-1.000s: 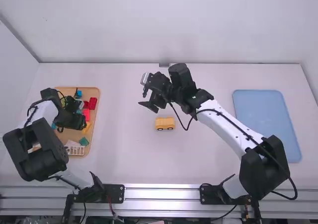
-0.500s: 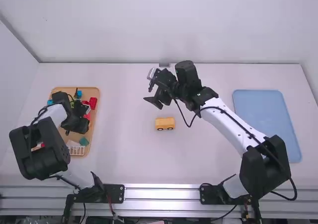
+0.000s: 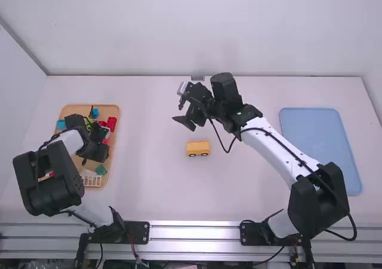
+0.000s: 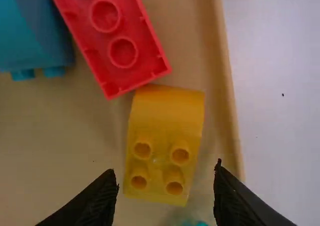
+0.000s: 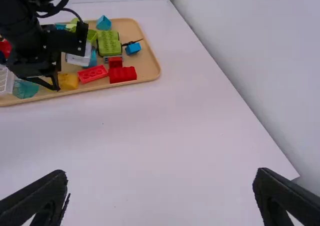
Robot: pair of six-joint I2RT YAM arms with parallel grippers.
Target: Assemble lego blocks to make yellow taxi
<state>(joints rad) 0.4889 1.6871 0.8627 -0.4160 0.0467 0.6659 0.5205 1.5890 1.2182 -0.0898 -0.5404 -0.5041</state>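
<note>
Left gripper [image 3: 97, 151]: held low over the wooden tray; in the left wrist view its fingers [image 4: 102, 201] were parted, one to each side of the near part of the yellow block, with a gap left on both sides.
Yellow block [image 4: 165, 148]: a plastic piece with four studs and a smooth curved end, laid in the tray just ahead of and between the left gripper's fingertips, ungrasped.
Wooden tray [image 3: 106, 110]: shallow, light brown, filled with mixed plastic pieces beneath and around the left gripper.
Tray, next to the yellow block: a red studded brick [image 4: 142, 60] was set close against its curved end; a blue curved piece [image 4: 30, 30] was seen beside that brick.
Tray, beyond the left gripper: a lime-green brick [image 5: 109, 43], dark red bricks [image 5: 122, 74] and a blue triangular piece [image 5: 103, 23] were gathered.
Tray, nearer the arm bases than the left gripper: a translucent teal block [image 3: 101, 170] and a white grid piece [image 3: 91, 181] were placed side by side.
Right gripper [image 3: 178, 113]: raised over the table's middle, released, its fingers spread wide.
Yellow wheeled car base [image 3: 198, 149]: stood on the table, nearer the arm bases than the right gripper, untouched.
</note>
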